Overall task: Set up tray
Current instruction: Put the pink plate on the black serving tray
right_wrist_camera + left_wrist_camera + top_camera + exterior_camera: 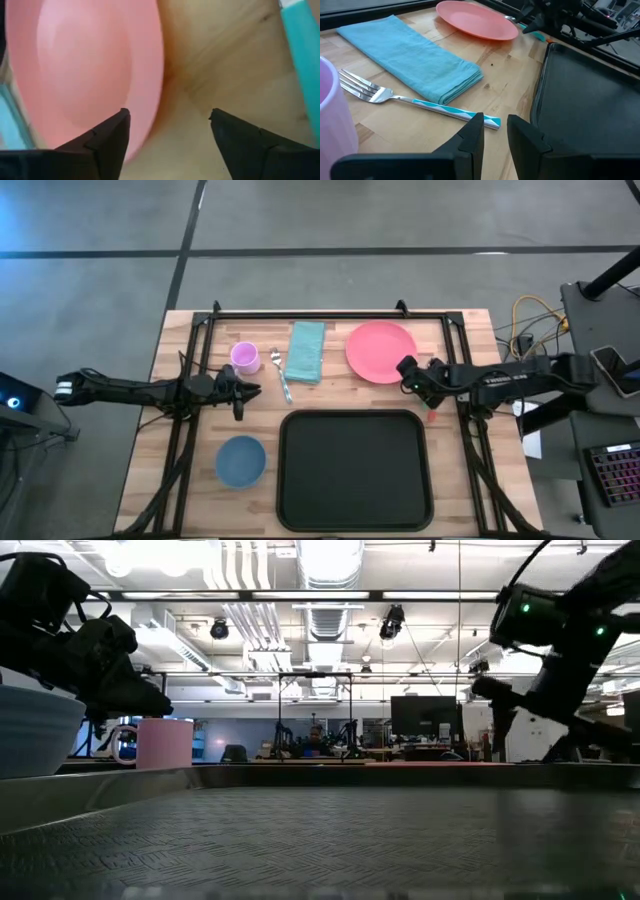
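The black tray [355, 470] lies at the table's near middle with nothing on it. Behind it, from left to right, are a pink cup [245, 357], a fork [280, 376] with a teal-patterned handle, a folded teal napkin [307, 350] and a pink plate [381, 350]. My right gripper [170, 125] is open and points down at the plate's right rim [152, 95]. One finger is over the plate and the other over bare wood. My left gripper [495, 132] hangs just short of the fork's handle end [490, 120], its fingers slightly apart with nothing between them.
A blue bowl [241, 460] stands left of the tray. A teal-handled utensil [300, 60] lies on the wood just right of the plate, beside my right gripper. Black frame rails [330, 313] run along the table's far edge and sides.
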Controlling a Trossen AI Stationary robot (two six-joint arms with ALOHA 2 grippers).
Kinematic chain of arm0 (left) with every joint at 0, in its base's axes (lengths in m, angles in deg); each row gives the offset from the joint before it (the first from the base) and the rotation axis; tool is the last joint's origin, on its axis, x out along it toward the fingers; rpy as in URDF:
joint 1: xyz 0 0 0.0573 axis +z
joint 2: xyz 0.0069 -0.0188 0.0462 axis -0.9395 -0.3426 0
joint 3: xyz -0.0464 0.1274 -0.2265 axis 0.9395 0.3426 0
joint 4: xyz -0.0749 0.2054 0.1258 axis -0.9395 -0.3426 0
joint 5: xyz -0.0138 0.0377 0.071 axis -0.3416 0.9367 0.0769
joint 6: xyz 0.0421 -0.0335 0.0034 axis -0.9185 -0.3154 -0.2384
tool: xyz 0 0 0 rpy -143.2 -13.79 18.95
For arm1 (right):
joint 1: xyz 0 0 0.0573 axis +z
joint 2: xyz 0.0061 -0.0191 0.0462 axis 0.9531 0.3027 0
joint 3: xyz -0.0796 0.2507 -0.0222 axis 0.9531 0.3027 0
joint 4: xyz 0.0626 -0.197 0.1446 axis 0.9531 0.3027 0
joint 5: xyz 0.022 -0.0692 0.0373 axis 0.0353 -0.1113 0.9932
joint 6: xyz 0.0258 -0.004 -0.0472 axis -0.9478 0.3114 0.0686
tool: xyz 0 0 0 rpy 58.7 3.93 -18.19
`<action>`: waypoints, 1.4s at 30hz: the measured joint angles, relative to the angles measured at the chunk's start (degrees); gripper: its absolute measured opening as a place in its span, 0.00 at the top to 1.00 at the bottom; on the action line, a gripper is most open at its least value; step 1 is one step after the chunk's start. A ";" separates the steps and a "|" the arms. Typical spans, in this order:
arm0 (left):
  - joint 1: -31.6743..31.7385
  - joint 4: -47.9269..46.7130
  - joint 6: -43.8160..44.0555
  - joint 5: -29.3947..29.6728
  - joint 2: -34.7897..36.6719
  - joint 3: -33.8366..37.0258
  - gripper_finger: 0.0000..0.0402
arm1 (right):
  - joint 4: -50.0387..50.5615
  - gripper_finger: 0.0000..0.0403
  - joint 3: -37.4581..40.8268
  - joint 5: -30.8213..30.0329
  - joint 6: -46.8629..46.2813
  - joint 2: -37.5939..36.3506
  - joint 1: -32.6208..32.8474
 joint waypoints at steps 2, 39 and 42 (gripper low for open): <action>-0.01 0.00 -0.02 0.01 -0.02 0.00 0.83 | -5.09 0.32 1.44 -0.26 0.11 1.34 -1.63; 0.00 0.00 -0.02 0.00 0.00 0.00 0.83 | -15.27 0.98 -3.37 1.11 31.31 4.63 -15.68; -0.01 0.02 -0.01 0.00 0.00 0.00 0.83 | -10.21 0.98 -7.28 5.09 37.84 2.38 -15.66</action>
